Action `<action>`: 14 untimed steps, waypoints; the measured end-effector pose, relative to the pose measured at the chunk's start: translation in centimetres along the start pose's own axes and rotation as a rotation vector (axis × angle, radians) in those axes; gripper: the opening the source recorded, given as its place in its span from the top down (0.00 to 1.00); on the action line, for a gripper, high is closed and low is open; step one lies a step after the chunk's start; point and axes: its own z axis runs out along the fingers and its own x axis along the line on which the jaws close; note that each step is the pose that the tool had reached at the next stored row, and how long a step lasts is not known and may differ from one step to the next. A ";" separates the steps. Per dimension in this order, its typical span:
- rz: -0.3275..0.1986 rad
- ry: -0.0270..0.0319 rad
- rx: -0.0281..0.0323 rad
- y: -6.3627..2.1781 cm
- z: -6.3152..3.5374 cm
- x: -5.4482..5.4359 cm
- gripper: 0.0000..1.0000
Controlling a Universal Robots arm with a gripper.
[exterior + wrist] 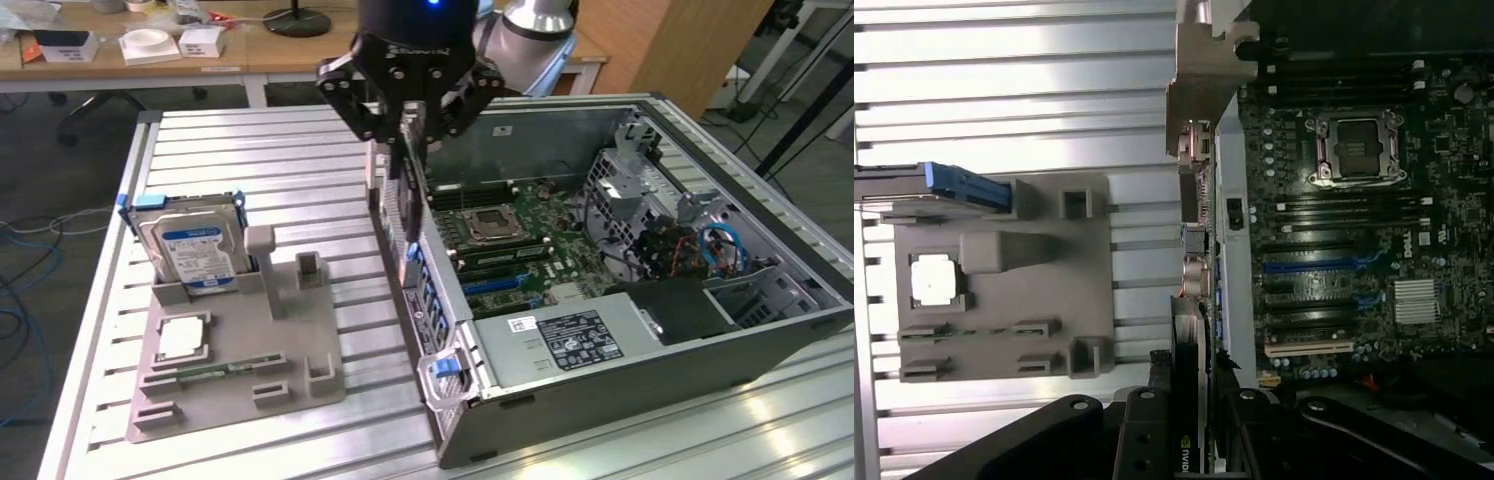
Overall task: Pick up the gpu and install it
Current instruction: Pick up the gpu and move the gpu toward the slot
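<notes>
Pinching the gpu [407, 190] edge-on, the pincer [410, 130] is seen above the computer case [601, 390]; the gpu is best kept upright.

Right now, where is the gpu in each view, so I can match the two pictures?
Exterior view: the gpu hangs edge-on from the tool, upper centre, above the open case's wall facing the grey holder.
Wrist view: the gpu runs out from the tool's grip, silver bracket farthest out, between holder and motherboard.
Shared landmark: the CPU socket.
</notes>
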 end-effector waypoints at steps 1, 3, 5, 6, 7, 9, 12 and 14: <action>0.000 0.0000 0.0000 0.03 0.01 -0.4 0.73; -0.001 0.0000 -0.0001 0.12 0.04 -1.4 0.73; -0.002 0.0000 -0.0002 0.19 0.07 -2.3 0.73; -0.002 0.0001 0.0000 0.23 0.07 -2.7 0.73; -0.002 0.0002 0.0000 0.27 0.08 -3.2 0.73; -0.003 0.0002 -0.0001 0.34 0.11 -4.1 0.73; -0.004 0.0002 -0.0002 0.46 0.15 -5.5 0.73; -0.005 0.0003 -0.0001 0.53 0.16 -6.4 0.73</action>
